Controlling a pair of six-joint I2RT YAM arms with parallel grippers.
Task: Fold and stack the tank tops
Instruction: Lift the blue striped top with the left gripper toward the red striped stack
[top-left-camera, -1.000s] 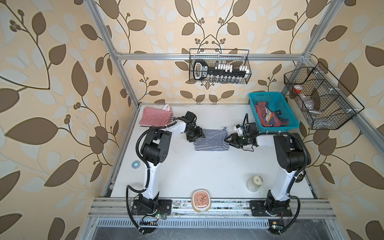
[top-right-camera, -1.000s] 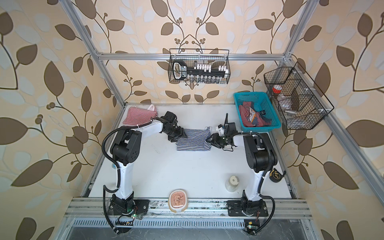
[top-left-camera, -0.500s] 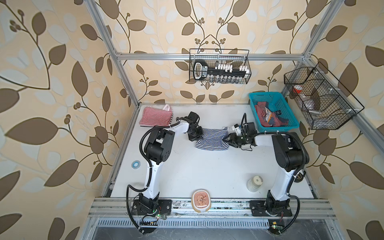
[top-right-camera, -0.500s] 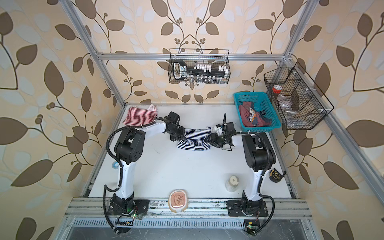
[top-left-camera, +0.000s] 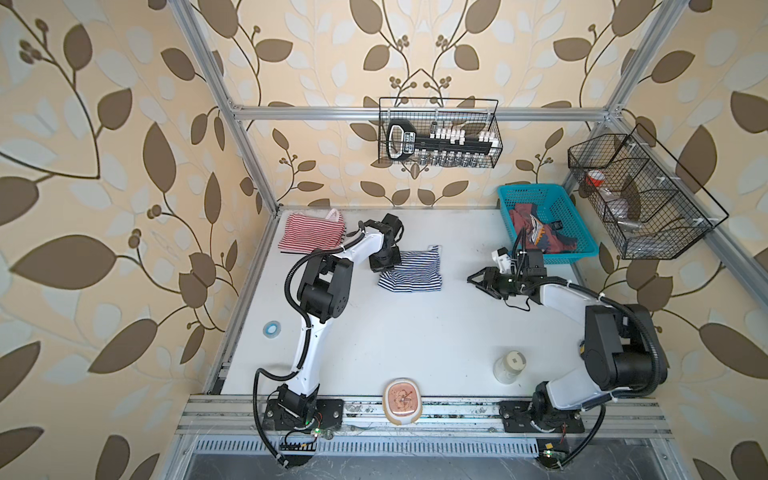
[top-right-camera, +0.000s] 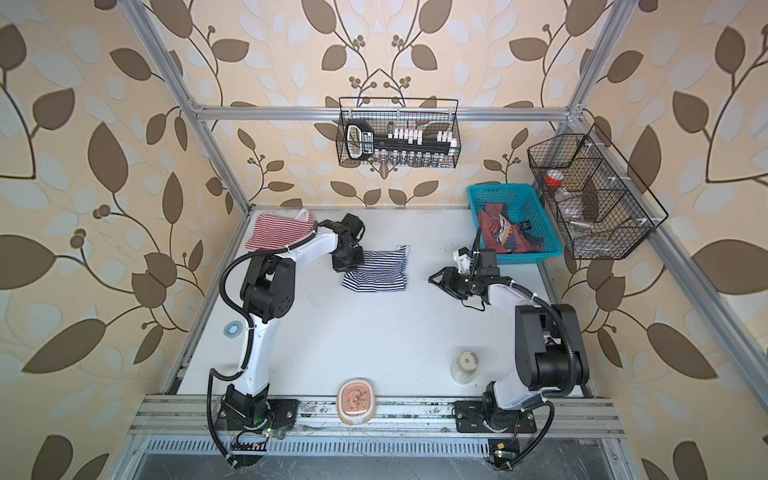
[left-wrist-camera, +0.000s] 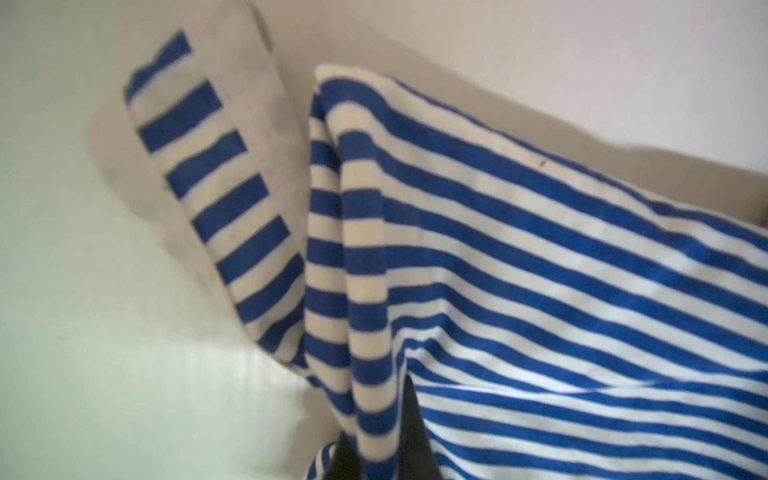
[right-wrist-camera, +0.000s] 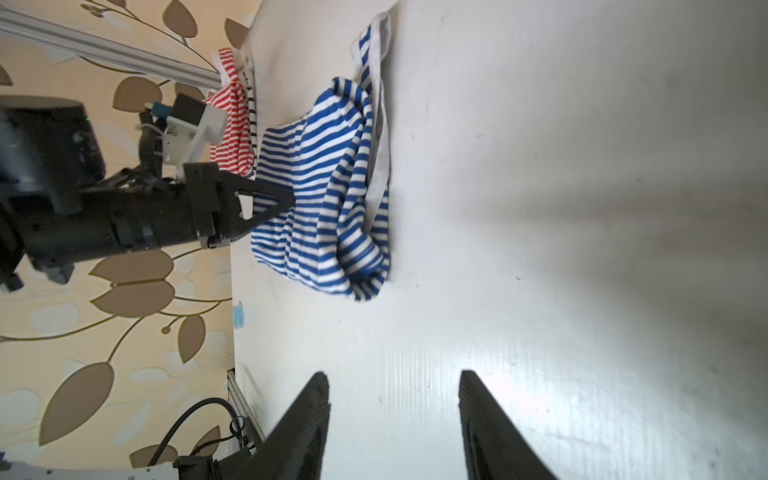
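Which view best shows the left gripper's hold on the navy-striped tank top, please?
The right wrist view: the left gripper appears side-on, shut on the navy-striped tank top. The left wrist view shows mostly blurred cloth; in both top views its wrist hides the grip.

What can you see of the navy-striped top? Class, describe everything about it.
The navy-striped top is soft knit cloth with navy and white bands and white-trimmed straps. It lies loosely folded and rumpled on the white table, toward the back, with one strap pointing at the rear wall. The left gripper pinches the edge facing that arm, jaws shut, and that edge looks lifted. Nothing else touches it.
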